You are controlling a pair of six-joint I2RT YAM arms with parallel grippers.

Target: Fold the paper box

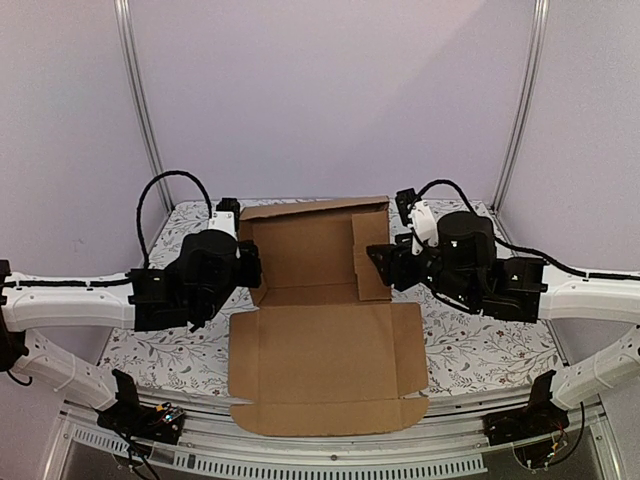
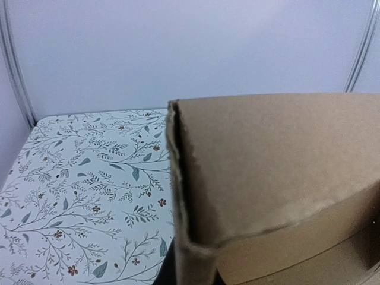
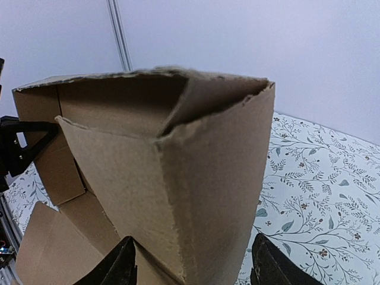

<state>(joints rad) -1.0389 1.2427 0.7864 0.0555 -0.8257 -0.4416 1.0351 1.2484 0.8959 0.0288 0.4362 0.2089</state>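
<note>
halfway there, i'd say: the paper box [image 1: 320,350] is held up in the air above the desk [image 1: 480,345], back and side walls raised round a tray with nothing in it, front lid panel flat and yet to fold, left jaws together by the left wall, right jaws apart astride the right corner.

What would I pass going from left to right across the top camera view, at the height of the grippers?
left arm → left gripper → paper box → right gripper → right arm
</note>
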